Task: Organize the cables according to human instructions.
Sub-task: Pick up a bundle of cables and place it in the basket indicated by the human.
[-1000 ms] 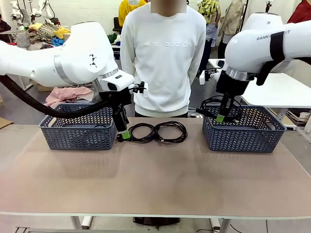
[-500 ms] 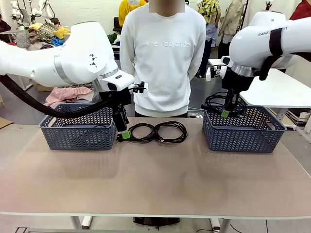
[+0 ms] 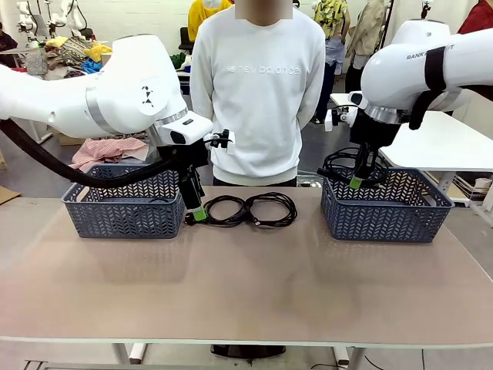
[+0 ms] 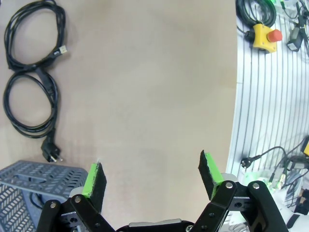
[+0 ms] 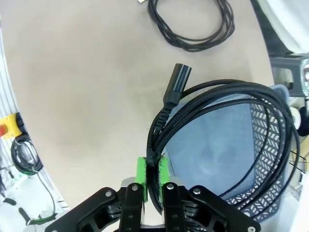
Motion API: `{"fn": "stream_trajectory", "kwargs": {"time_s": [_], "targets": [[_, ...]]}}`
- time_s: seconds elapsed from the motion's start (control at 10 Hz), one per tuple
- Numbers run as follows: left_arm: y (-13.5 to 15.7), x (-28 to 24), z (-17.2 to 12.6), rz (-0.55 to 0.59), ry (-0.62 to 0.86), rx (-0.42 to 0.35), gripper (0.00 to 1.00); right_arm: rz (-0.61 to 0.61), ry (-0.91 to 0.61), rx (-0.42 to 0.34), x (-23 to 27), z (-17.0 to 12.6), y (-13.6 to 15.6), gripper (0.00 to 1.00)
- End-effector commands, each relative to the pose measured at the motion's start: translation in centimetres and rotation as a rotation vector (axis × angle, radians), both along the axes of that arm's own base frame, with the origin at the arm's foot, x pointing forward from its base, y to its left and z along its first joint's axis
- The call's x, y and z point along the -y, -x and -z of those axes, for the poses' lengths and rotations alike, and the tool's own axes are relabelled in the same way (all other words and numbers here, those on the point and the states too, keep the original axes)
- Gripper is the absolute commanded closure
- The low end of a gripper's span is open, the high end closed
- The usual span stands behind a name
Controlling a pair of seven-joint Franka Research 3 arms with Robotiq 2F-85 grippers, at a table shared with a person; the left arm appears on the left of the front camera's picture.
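Note:
Two black cables lie coiled side by side on the table in front of the person, the left coil (image 3: 229, 223) and the right coil (image 3: 291, 210). My left gripper (image 3: 196, 213) hangs open just left of them, beside the left basket (image 3: 123, 217). The left wrist view shows both coils (image 4: 63, 34) (image 4: 54, 104) far off and nothing between its open gripper (image 4: 152, 176). My right gripper (image 3: 356, 183) is shut on a third coiled cable (image 3: 336, 162), held above the left rim of the right basket (image 3: 389, 220). In the right wrist view the gripper (image 5: 152, 179) pinches that cable (image 5: 227, 87), whose plug (image 5: 176, 83) sticks out.
A person in a white sweatshirt (image 3: 258, 92) stands at the far edge, hands behind the back. Both grey baskets sit at the far side of the table. The near half of the tabletop (image 3: 246, 285) is bare. An emergency-stop button (image 4: 267, 36) lies off the table.
My right arm has shifted the held cable a little right over the basket rim. The left arm and the two coils on the table have not moved.

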State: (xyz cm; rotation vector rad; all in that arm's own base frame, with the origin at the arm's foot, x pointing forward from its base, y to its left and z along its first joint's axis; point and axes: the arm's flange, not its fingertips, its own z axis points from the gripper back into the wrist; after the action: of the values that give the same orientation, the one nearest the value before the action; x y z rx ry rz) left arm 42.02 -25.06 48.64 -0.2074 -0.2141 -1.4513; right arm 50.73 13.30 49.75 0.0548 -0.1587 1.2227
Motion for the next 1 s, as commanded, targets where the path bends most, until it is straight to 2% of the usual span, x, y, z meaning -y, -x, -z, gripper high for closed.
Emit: {"fn": "stream_trajectory", "kwargs": {"time_s": [0.0, 0.2, 0.4, 0.6, 0.9], "targets": [[0.1, -0.1, 0.0, -0.001, 0.001, 0.003, 0.00, -0.001, 0.012, 0.046, 2.3, 0.6, -1.5, 0.88], [0.1, -0.1, 0.0, -0.001, 0.001, 0.003, 0.00, -0.032, 0.022, 0.059, 4.5, 1.0, -2.3, 0.88], [0.1, -0.1, 0.0, -0.001, 0.001, 0.003, 0.00, -0.065, 0.023, 0.075, 6.5, 2.7, -3.3, 0.88], [0.1, -0.1, 0.0, -0.001, 0.001, 0.003, 0.00, -0.090, -0.010, 0.058, 7.8, 4.3, -4.4, 0.88], [0.1, -0.1, 0.0, -0.001, 0.001, 0.003, 0.00, -0.068, -0.010, 0.069, 9.0, 6.1, -5.6, 0.88]]}}
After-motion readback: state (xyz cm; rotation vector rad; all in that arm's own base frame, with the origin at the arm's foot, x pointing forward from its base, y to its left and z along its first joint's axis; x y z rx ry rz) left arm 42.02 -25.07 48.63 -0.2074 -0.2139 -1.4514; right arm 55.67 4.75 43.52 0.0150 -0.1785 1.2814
